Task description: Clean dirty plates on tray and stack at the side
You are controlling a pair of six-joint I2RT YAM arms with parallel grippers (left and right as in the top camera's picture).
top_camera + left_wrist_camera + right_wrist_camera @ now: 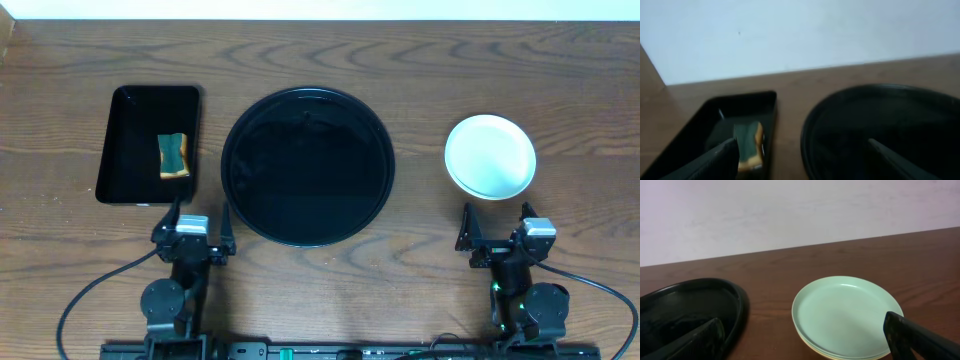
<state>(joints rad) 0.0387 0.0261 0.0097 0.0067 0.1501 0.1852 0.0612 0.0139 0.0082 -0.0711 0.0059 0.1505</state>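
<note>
Stacked plates (490, 156) rest right of the bare tray (308, 165).
Both the left gripper (200, 222) and right gripper (496, 222) gape wide, holding nothing; a careless forward reach by the right one could knock the stack askew.

Setting: robot lab bench | wood table (420, 50) | bare pale wall (790, 35) | left arm (180, 270) and right arm (520, 275) on a base rail (300, 352) | trailing cables (95, 287)
</note>
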